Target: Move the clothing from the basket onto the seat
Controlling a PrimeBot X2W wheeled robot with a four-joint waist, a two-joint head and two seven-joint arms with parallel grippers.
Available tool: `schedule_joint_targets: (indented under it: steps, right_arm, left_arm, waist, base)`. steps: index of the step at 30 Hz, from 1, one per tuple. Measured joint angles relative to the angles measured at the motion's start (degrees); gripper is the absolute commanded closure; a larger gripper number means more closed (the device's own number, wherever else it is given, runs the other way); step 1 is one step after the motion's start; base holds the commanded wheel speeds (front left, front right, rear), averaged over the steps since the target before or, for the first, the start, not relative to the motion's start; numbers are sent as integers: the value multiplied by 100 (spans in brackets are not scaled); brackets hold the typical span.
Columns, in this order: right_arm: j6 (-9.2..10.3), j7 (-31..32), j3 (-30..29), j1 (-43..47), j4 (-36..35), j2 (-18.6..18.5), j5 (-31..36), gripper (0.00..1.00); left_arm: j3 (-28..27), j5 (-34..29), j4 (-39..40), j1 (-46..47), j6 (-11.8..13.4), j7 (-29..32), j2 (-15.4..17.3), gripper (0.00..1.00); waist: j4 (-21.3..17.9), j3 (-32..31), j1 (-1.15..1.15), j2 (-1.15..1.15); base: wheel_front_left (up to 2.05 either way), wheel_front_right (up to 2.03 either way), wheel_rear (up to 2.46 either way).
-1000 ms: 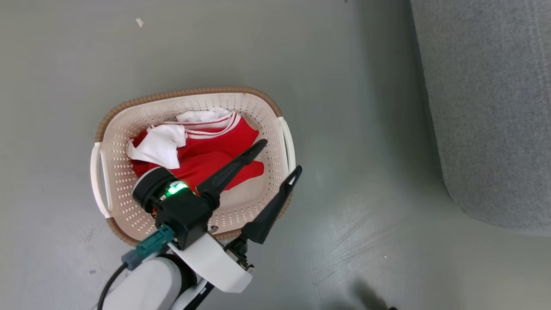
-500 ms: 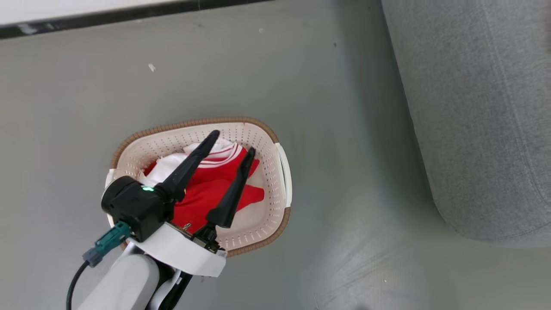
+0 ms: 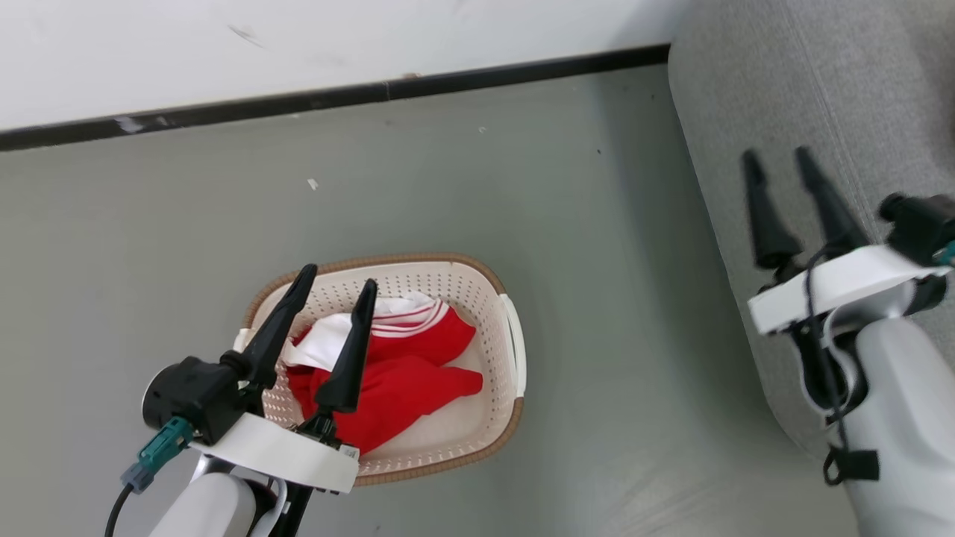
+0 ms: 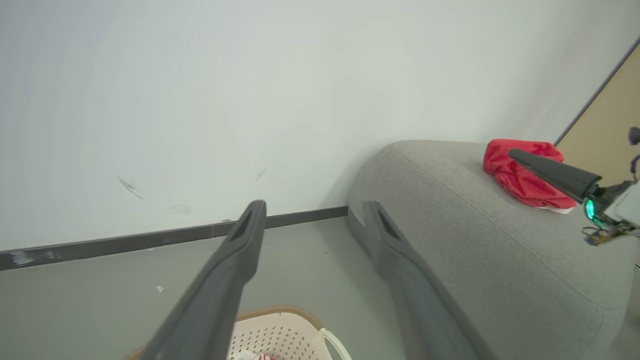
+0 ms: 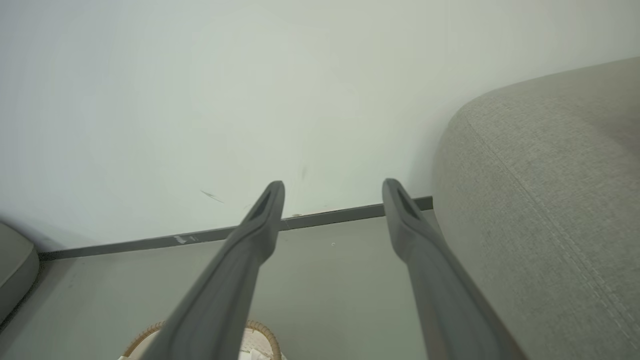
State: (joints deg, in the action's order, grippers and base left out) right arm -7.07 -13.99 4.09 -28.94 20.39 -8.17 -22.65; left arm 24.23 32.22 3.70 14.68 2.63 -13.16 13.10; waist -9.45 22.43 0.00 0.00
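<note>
Black fingers of the left gripper point(image 3: 337, 277) stand spread apart with nothing between them. In the head view they cross the left half of the basket point(image 3: 464, 292). The clothing point(image 3: 403, 377) lies crumpled inside that basket. It is red, with a white panel and striped trim at its far side, and it touches neither finger as far as can be told. The basket's near right corner is bare. The cream basket sits on the grey floor point(image 3: 567, 194), with a strip of floor between it and the seat point(image 3: 783, 89) on the right. The right gripper point(image 3: 776, 155) is also parted and empty, and it hangs over the seat's left edge. In the left wrist view a red bundle point(image 4: 520, 167) rests on the seat's top, partly behind one right finger. A white wall point(image 3: 298, 45) with a dark baseboard point(image 3: 373, 93) closes the far side.
</note>
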Motion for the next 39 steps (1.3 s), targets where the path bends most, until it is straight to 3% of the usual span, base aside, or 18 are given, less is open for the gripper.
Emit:
schedule_joint_targets:
  steps: [14, 26, 39]
  right_arm:
    - [-1, -20, 402, 843, 116, 83, 706, 0]
    - [-1, -20, 592, 1727, 97, 369, 778, 0]
    - [-1, -20, 409, 2473, -13, 456, 876, 0]
  left_arm:
    - [-309, 0, -442, -637, 177, -107, -101, 0]
    - [-311, 11, -723, -1044, 127, -109, -272, 0]
    - [-323, 8, -970, -1307, -8, -112, -277, 0]
  waist:
    - [455, -738, 0, 0]
    - [831, -1335, 0, 0]
    - [1114, -1848, 0, 0]
  base:
    - [0, 0, 0]
    - [0, 0, 0]
    - [0, 0, 0]
